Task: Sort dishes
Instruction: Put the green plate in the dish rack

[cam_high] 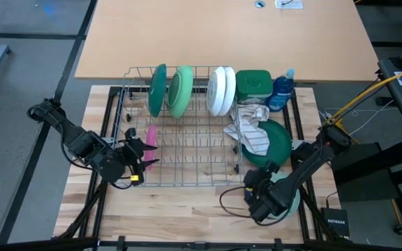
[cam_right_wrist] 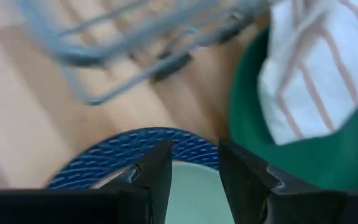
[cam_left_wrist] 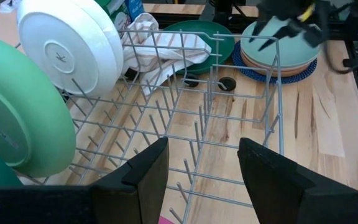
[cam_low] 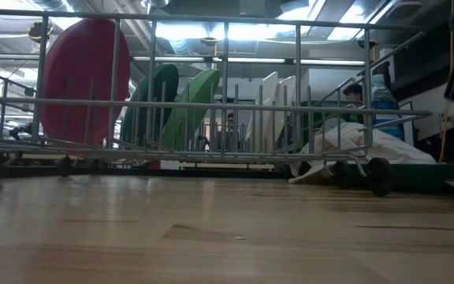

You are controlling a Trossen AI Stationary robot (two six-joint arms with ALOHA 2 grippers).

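In the wire rack (cam_high: 187,150) stand one dark green plate (cam_high: 158,89), one light green plate (cam_high: 180,90), two white plates (cam_high: 221,90) and one pink plate (cam_high: 151,137), with another dark green plate (cam_high: 276,143) and a stack of small plates (cam_left_wrist: 277,50) lying just outside the rack's right end, where the right tool (cam_right_wrist: 194,163) hovers spread, while the left tool (cam_left_wrist: 201,165) sits spread over the rack's left end.

Light wood table (cam_high: 187,213); tan desk (cam_high: 222,35) beyond far edge; grey floor (cam_high: 19,77); ceiling lights (cam_low: 203,31) overhead.

left pincer (cam_high: 139,164): fingers parted, empty, arm raised | right pincer (cam_high: 255,200): fingers parted, empty, arm bent low
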